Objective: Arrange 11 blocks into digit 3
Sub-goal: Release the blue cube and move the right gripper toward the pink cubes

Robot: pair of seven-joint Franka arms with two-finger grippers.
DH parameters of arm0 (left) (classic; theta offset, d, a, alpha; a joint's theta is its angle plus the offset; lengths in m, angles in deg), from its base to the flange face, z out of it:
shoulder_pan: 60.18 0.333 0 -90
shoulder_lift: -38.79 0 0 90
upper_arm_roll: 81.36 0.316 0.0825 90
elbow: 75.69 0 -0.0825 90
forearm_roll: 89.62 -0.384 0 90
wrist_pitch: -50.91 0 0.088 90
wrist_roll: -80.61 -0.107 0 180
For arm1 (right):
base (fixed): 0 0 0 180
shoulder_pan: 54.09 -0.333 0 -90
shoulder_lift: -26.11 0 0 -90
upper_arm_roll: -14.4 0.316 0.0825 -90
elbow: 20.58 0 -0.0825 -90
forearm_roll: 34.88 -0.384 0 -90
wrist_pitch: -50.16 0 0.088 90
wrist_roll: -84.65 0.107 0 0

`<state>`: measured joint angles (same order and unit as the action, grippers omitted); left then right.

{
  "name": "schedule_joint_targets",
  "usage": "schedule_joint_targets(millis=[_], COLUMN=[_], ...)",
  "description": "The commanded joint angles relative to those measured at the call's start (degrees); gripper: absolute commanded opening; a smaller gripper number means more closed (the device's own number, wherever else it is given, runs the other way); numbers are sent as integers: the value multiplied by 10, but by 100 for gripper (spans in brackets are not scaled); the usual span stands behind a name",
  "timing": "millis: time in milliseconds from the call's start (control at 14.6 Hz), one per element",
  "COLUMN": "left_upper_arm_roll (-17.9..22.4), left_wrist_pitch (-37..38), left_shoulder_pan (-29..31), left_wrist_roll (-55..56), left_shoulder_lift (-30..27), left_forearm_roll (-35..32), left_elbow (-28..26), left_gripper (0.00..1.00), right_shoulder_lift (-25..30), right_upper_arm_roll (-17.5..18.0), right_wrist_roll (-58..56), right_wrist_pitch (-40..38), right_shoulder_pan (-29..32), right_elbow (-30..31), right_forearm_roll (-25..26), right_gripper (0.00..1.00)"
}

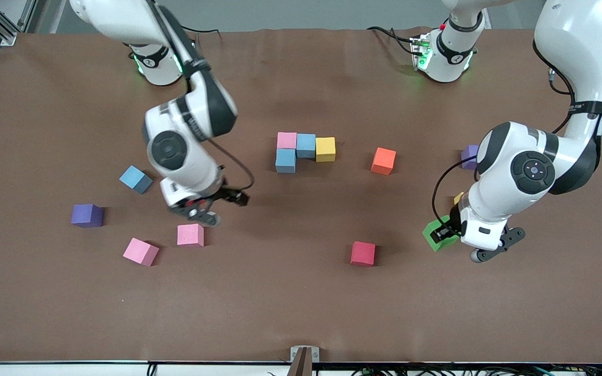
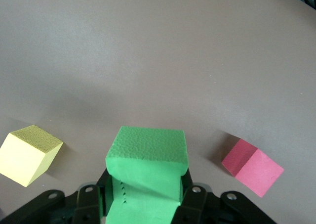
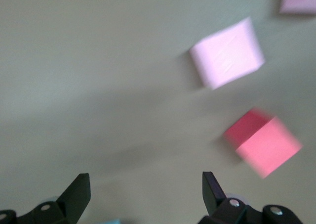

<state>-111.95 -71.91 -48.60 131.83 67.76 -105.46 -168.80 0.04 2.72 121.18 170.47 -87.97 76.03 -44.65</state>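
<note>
The left arm hides most of a yellow cube (image 1: 459, 198) and a purple cube (image 1: 469, 155).

Lab: bench-mounted robot arms (image 1: 186, 120)

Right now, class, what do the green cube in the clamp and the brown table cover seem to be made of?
Green cube: probably soft foam, matte; its top is finely pebbled and its sides dent in where the left gripper squeezes it. Table cover: seemingly a matte brown sheet, cloth or paper; no glare, faint ripples at its edge.

Brown-covered table (image 1: 301, 313), grey floor along its edge.
</note>
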Motion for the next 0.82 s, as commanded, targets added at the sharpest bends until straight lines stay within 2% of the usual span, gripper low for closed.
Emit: schedule_joint_targets(millis=[0, 137, 344, 756], left_upper_arm_roll=[-5, -5, -12, -13], left_wrist_pitch=[14, 14, 14, 14], left_shoulder_pan=[3, 2, 5, 6], left_wrist_roll=[-2, -2, -2, -1], left_shoulder_lift=[-7, -7, -6, -7], left_forearm_roll=[-4, -4, -3, -3], left_elbow=[4, 4, 4, 4], left_gripper=[29, 29, 29, 29], right_shoulder_lift=[-19, -56, -105, -104], right_upper_arm_roll=[8, 8, 8, 10], right_wrist_roll=[-100, -197, -240, -239], right_wrist_pitch=[50, 100, 170, 127], right_shoulder_pan=[63, 88, 115, 115], right_elbow=[5, 2, -6, -34], right_forearm_roll=[21, 22, 21, 12], right_gripper=[100, 100, 100, 100])
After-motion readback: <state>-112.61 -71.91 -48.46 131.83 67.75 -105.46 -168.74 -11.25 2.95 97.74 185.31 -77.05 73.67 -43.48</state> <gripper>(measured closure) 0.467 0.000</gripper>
